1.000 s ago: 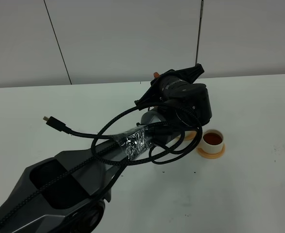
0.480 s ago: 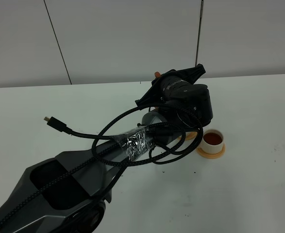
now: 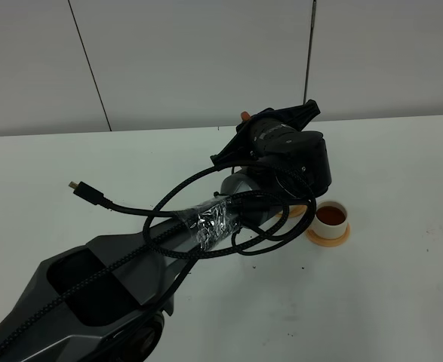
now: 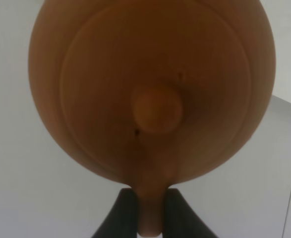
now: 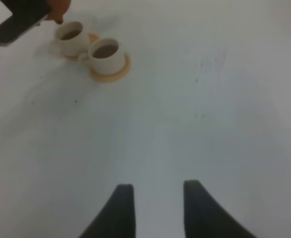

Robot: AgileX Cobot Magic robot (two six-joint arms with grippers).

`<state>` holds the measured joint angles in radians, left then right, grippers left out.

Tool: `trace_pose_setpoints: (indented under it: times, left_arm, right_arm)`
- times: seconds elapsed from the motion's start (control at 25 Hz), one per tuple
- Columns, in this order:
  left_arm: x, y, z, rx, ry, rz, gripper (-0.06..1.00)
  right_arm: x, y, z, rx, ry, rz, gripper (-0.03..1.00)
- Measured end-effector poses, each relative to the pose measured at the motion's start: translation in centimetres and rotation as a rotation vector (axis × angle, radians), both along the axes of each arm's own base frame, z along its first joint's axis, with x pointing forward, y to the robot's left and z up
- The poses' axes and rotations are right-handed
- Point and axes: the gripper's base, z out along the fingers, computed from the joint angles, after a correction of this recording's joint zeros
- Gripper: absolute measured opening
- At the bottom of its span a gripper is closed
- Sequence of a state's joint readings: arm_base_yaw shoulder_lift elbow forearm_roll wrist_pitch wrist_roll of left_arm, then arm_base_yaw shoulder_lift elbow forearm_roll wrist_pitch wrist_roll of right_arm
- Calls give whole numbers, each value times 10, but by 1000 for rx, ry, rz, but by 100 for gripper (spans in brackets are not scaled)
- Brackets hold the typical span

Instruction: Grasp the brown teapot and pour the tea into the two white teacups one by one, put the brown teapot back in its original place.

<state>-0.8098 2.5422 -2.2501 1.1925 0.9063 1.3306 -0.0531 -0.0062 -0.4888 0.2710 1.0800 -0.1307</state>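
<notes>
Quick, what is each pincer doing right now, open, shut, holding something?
Left pincer: shut on the teapot, gripping its handle.
Right pincer: open, holding nothing, above the bare table.

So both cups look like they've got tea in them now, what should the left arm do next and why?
Probably tip the brown teapot back level and lift it away. The left gripper is shut on its handle, and in the right wrist view both white teacups already hold dark tea, so pouring looks finished and the pot should go back.
</notes>
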Motion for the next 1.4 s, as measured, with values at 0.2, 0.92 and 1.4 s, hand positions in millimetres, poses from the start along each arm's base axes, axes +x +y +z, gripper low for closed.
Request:
trace_pose_setpoints:
  times: [0.2, 0.92, 1.4]
  left_arm:
    - [0, 0, 0, 0, 0, 0, 17]
    - [0, 0, 0, -3, -1, -4, 17]
    - [-2, 0, -3, -92, 9, 51, 17]
  right_arm:
    - [0, 0, 0, 0, 0, 0, 24]
    - [0, 0, 0, 0, 0, 0, 24]
    - [0, 0, 0, 0, 0, 0, 24]
